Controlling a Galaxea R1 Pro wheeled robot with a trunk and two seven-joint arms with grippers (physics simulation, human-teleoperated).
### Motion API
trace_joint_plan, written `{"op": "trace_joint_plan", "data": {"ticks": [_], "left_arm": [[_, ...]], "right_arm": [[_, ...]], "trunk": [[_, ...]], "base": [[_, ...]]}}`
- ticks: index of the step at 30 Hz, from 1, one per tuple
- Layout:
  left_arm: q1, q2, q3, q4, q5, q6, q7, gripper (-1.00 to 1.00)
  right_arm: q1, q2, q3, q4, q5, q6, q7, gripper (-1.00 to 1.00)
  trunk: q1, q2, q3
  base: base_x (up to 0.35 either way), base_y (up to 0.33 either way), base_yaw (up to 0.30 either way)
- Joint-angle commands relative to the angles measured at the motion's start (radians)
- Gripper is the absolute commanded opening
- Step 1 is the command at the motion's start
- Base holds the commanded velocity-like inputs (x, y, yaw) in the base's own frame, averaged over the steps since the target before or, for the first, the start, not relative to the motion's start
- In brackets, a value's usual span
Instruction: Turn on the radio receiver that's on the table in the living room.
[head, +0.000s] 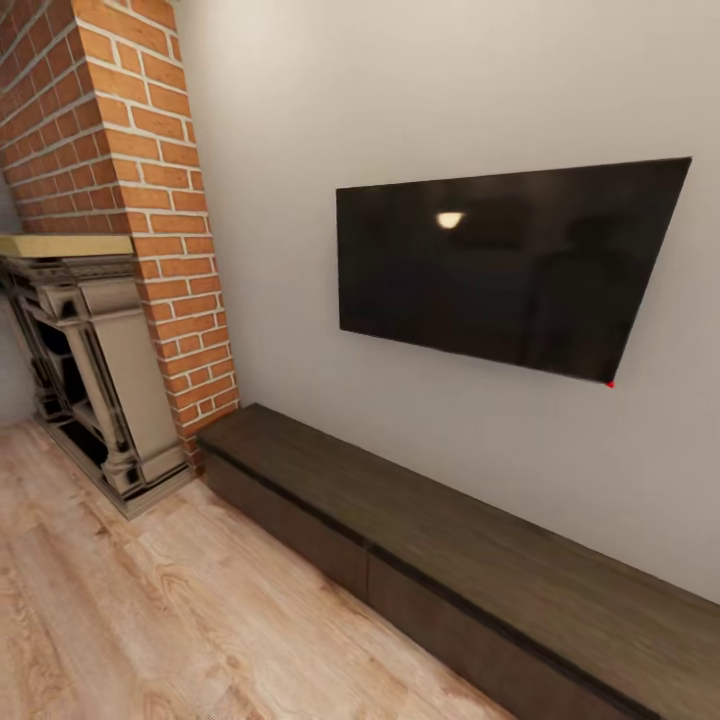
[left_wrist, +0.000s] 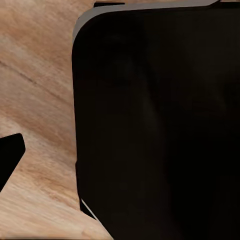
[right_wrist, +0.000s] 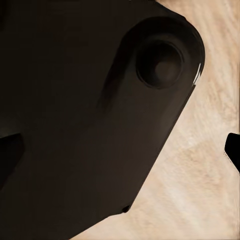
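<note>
I get even, soft light on the head view, no hard shadows. One small lamp glare sits on the dark TV screen (head: 512, 268) toward 11 o'clock of its panel. Straight lines lean near the edges, wide-angle stretch. Both wrist views are mostly black robot body (left_wrist: 160, 125), floor planks (right_wrist: 210, 190) soft and blurry.

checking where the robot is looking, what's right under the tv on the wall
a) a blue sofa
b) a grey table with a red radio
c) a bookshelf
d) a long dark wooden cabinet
d, in the head view the black tv hangs on the pale wall above a long dark wooden cabinet that stands on the wood floor, right of the brick fireplace.
</note>
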Motion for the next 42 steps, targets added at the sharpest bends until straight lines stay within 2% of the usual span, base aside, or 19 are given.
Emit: {"op": "trace_joint_plan", "data": {"ticks": [1, 28, 35, 42], "left_arm": [[0.000, 0.000, 0.001, 0.000, 0.000, 0.000, 0.000, 1.00], [0.000, -0.002, 0.000, 0.000, 0.002, -0.002, 0.001, 1.00], [0.000, -0.001, 0.000, 0.001, 0.003, -0.039, 0.003, 1.00], [0.000, -0.001, 0.000, 0.002, 0.003, -0.044, 0.002, 1.00]], "right_arm": [[0.000, 0.000, 0.000, 0.000, 0.000, 0.000, 0.000, 1.00], [0.000, 0.000, -0.001, 0.001, -0.001, -0.016, -0.001, 1.00], [0.000, 0.000, -0.001, 0.002, -0.001, -0.018, -0.001, 1.00], [0.000, 0.000, -0.001, 0.002, -0.002, -0.018, -0.001, 1.00]], "trunk": [[0.000, 0.000, 0.000], [0.000, 0.000, 0.000], [0.000, 0.000, 0.000], [0.000, 0.000, 0.000]], "base": [[0.000, 0.000, 0.274], [0.000, 0.000, 0.275], [0.000, 0.000, 0.275], [0.000, 0.000, 0.275]]}}
